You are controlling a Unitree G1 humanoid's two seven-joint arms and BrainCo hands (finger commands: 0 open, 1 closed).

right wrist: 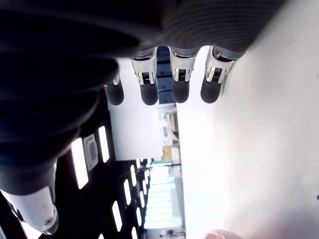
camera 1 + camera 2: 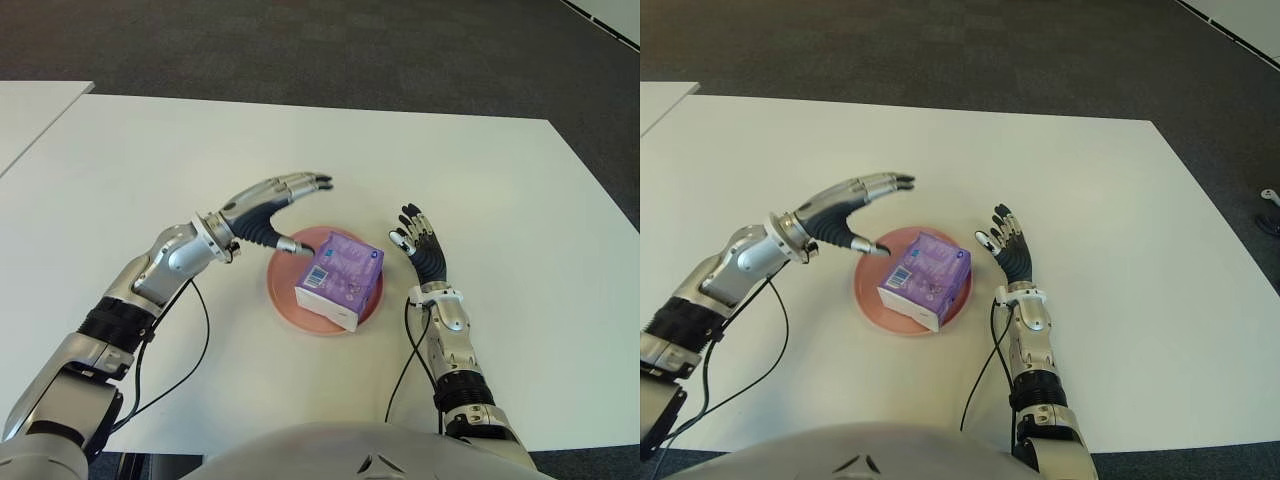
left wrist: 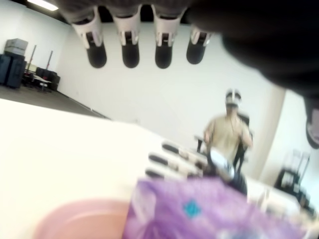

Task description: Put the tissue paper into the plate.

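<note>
Both hands are showing empty as I am watching: the tissue paper (image 2: 340,278) is sitting in the plate (image 2: 284,292) on the worktop (image 2: 150,170), so I am judging the placing done. My left hand (image 2: 272,206) is hovering at the plate's left edge, fingers (image 2: 310,183) spread, thumb near the pack, and my right hand (image 2: 418,240) is standing open just right of the plate; only pulling back is remaining.

Purple tissue paper pack (image 2: 341,276) with pale lilac print and a white end panel, on a salmon-pink plate (image 2: 283,290). White worktop (image 2: 150,160) beneath the plate, dark grey carpet (image 2: 300,45) beyond. Silver-and-black left robot hand (image 2: 283,206) and right robot hand (image 2: 417,238) either side of the plate.
</note>
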